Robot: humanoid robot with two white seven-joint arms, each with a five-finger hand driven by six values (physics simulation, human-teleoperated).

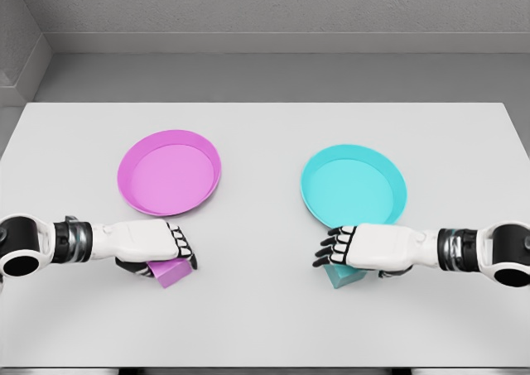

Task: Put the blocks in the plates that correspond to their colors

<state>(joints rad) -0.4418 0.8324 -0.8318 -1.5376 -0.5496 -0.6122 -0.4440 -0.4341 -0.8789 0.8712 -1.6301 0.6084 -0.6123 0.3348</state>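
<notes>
A flat white rectangular table (265, 309) fills most of the head view, with a grey floor and wall behind it at twelve o'clock.

A round, shallow pink plate (169, 171) lies on the table at about ten o'clock from the table's centre. A round, shallow turquoise plate (354, 185) lies at about two o'clock from the centre, well apart from the pink one. Both plates hold nothing.

The left hand (157, 244) comes in from the nine o'clock edge on a white arm with a dark banded wrist. It lies palm down over a small pink block (172, 271), which sits on the table at six o'clock of the pink plate, just beside its near rim. The dark fingers (184, 246) curl down over the block's top and the thumb sits below it; the hand appears closed on the block, though the contact underneath is hidden. Only the block's lower front portion shows.

The right hand (364, 249) comes in from the three o'clock edge in mirrored posture. It lies palm down over a small turquoise block (343, 276), which sits on the table at six o'clock of the turquoise plate, just beside its near rim. Its dark fingers (333, 247) point toward nine o'clock and bend down over the block; the hand appears open over it. Only the block's lower left portion shows beneath the palm.

Neither block is in a plate.
</notes>
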